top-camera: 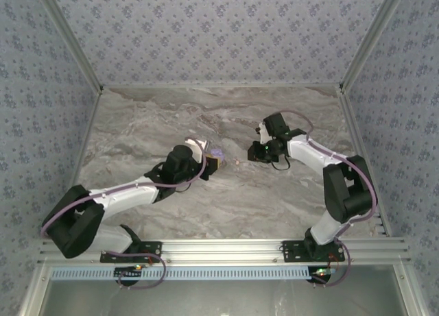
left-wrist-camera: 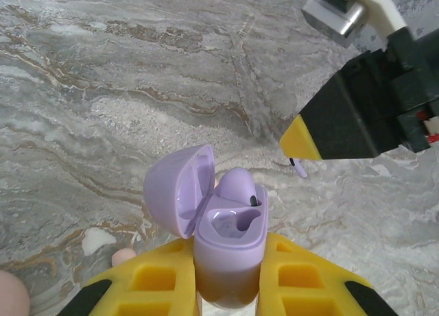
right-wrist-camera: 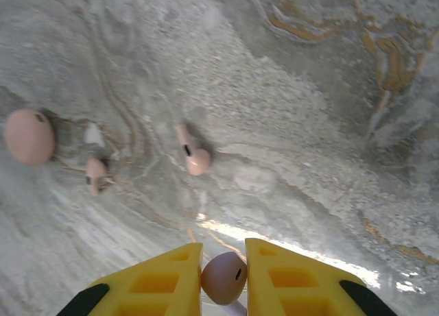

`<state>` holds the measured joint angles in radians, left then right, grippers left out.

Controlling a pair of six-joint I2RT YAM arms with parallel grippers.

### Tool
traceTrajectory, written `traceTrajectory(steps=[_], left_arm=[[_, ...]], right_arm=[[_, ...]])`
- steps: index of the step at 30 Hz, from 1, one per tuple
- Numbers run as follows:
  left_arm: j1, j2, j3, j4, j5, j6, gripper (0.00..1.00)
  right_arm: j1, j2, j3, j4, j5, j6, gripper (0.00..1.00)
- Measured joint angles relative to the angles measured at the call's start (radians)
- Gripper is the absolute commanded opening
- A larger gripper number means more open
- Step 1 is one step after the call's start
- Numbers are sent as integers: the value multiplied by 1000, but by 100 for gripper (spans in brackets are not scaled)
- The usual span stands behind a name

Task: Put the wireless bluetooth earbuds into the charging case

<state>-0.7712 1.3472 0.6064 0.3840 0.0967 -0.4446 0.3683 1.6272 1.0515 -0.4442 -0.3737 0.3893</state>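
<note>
Near the middle of the desk (top-camera: 226,206), the left pincer (left-wrist-camera: 228,285) is clenched on the lilac case (left-wrist-camera: 230,240). Its lid (left-wrist-camera: 175,189) is swung open to the left, and one lilac bud (left-wrist-camera: 236,187) sits inside. Just to the right, the right pincer (right-wrist-camera: 223,264) pinches a second bud (right-wrist-camera: 223,278) at its fingertips, low over the desk. Beyond it lie two pale pink buds (right-wrist-camera: 194,151), apart from each other, and a larger pink rounded thing (right-wrist-camera: 29,136).
</note>
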Motion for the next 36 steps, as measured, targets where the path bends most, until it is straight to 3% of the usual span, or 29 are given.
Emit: traceTrajectory(steps=[20, 36], left_arm=[[-2, 118, -2, 187, -8, -70, 13], [-21, 149, -2, 326, 29, -73, 13]], right_arm=[[-1, -117, 47, 59, -162, 65, 24], [26, -147, 136, 115, -211, 100, 24]])
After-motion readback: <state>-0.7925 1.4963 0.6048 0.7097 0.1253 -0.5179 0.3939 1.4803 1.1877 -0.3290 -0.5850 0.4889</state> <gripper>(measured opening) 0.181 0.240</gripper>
